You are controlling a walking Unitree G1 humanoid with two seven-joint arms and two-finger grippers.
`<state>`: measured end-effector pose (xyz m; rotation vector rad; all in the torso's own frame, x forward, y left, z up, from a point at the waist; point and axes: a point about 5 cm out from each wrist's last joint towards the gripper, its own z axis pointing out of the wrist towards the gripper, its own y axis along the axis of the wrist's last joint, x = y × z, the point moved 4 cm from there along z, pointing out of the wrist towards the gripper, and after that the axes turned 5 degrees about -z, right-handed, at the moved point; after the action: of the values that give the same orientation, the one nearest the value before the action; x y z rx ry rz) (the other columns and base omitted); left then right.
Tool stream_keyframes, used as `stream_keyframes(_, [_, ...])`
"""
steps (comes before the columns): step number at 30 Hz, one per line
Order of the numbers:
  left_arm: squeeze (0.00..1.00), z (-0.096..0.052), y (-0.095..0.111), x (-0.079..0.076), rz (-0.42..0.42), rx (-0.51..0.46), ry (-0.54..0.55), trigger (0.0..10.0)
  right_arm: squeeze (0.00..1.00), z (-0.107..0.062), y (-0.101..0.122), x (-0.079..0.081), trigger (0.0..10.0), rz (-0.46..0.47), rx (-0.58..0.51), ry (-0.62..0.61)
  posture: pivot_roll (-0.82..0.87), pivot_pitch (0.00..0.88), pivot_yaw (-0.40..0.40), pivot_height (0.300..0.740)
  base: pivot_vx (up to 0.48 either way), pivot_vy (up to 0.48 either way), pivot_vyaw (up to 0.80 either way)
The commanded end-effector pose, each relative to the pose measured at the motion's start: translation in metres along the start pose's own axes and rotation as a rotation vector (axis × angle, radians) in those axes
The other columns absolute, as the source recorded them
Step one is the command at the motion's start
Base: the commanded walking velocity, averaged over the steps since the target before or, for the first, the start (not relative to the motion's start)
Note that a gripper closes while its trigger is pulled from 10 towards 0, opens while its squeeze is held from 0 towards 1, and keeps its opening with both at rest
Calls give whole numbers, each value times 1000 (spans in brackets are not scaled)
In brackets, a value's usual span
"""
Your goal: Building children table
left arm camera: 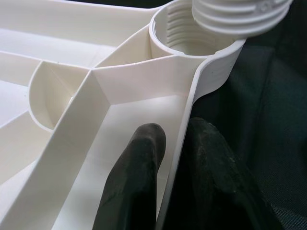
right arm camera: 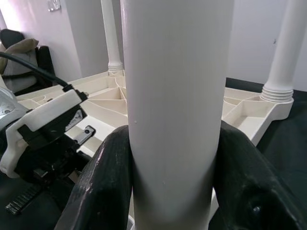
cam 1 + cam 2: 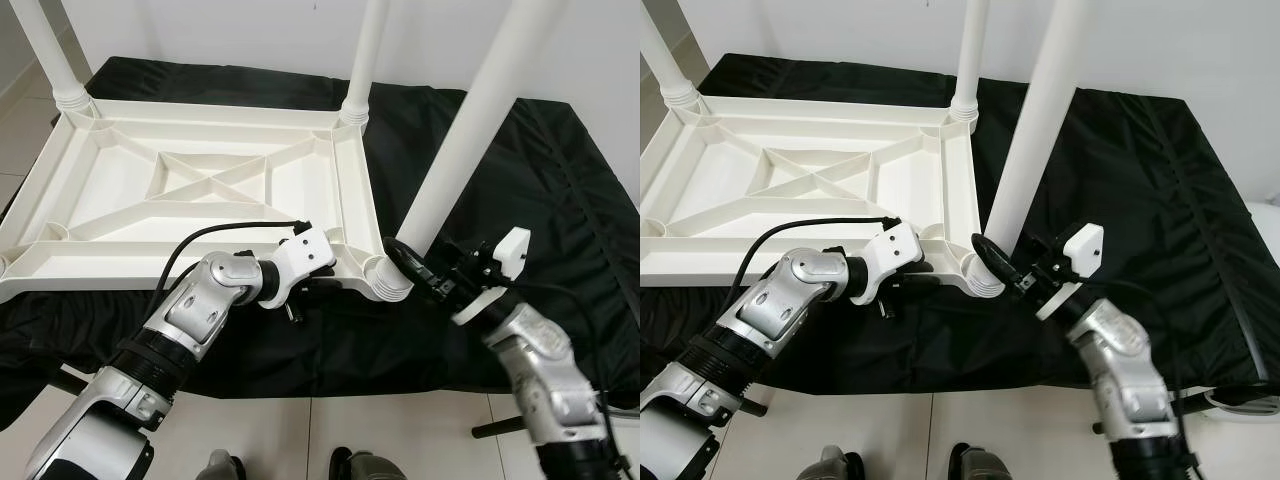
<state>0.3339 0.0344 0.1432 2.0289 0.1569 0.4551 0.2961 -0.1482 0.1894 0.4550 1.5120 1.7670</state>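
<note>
The white table top lies upside down on a black cloth. Two white legs stand in its far corners. My right gripper is shut on a third leg, which leans to the right. In the right wrist view, both fingers press against that leg. The leg's threaded end sits tilted at the mouth of the near right corner socket. My left gripper is shut on the table top's near rim, just beside that socket.
The black cloth extends to the right of the table top as free room. Its near edge drops to a pale tiled floor, where my feet show. A white wall stands behind.
</note>
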Motion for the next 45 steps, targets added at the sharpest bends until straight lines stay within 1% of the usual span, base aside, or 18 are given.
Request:
stream_keyframes(1, [0,-4,4,0,31,1,-38,10000,0,-18,-40,2,10000,84,169,0,-69,162,-34,740,0,0,0])
stream_keyframes(4, [0,-5,4,0,28,0,-33,10000,0,-23,-47,-4,10000,58,208,2,-68,162,-35,740,0,0,0])
stream_keyframes(9, [0,-5,3,-1,28,0,-32,10000,0,-21,-48,-9,10000,71,199,-23,-67,161,-36,740,0,0,0])
stream_keyframes(10, [0,-5,3,-1,27,0,-32,10000,0,-19,-48,-7,10000,88,187,-12,-65,160,-35,740,0,0,0])
stream_keyframes(13, [0,-5,3,-1,27,-1,-32,10000,0,-17,-48,-4,10000,99,179,-2,-65,160,-35,740,0,0,0])
stream_keyframes(16, [0,-5,3,0,29,1,-33,10000,0,-4,-43,11,10000,144,130,54,-64,158,-31,740,0,0,0])
stream_keyframes(19, [0,-5,4,-1,30,1,-33,10000,0,4,-39,20,10000,171,95,101,-60,156,-31,740,0,0,0])
stream_keyframes(28, [0,-5,4,-1,30,0,-33,10000,0,11,-36,26,10000,174,77,134,-59,152,-33,740,0,0,0])
stream_keyframes(31, [0,-5,4,-1,30,0,-33,10000,0,11,-37,25,10000,172,80,131,-58,151,-36,740,0,0,0])
stream_keyframes(33, [0,-5,4,-1,30,-1,-33,10000,0,10,-40,22,10000,166,88,119,-58,151,-36,740,0,0,0])
stream_keyframes(35, [0,-5,5,-1,30,-1,-32,10000,0,10,-43,17,10000,167,99,90,-59,153,-34,740,0,0,0])
stream_keyframes(36, [0,-5,5,-1,30,-1,-32,10000,0,10,-43,17,10000,167,99,90,-59,153,-34,740,0,0,0])
stream_keyframes(40, [0,-5,5,-1,31,-3,-32,10000,0,10,-51,12,10000,171,127,29,-59,156,-33,740,0,0,0])
stream_keyframes(45, [0,-5,5,-1,32,-3,-33,10000,0,11,-55,12,10000,184,137,2,-58,158,-33,740,0,0,0])
